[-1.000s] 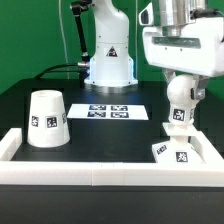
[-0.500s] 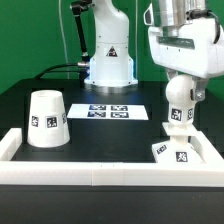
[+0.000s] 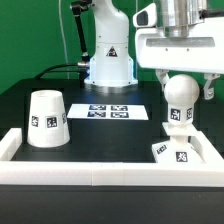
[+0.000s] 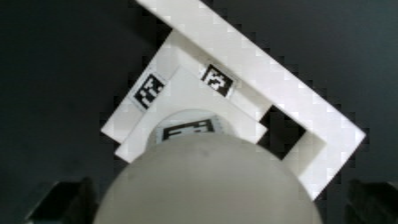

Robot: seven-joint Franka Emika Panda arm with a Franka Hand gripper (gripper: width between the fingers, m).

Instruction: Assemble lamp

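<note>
- The shade (image 3: 45, 118) is seen at the exterior view's left, standing wide end down on the black table (image 3: 105, 135).
- The marker board (image 3: 109, 111) is found flat at centre, near the robot's base.
- The bulb (image 3: 179, 104) is set upright on the exterior view's right, ball top uppermost, on the base (image 3: 176, 153) by the white rail (image 3: 110, 170).
- The gripper (image 3: 181, 72) is held open above the bulb, fingers (image 4: 64, 199) spread apart beside it, nothing gripped.

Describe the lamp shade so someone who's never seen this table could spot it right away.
Start at the white rail along the table's front edge. Near its end on the exterior view's left stands the shade, alone. It is the only wide, hollow cone, larger than the round-topped bulb opposite.
</note>
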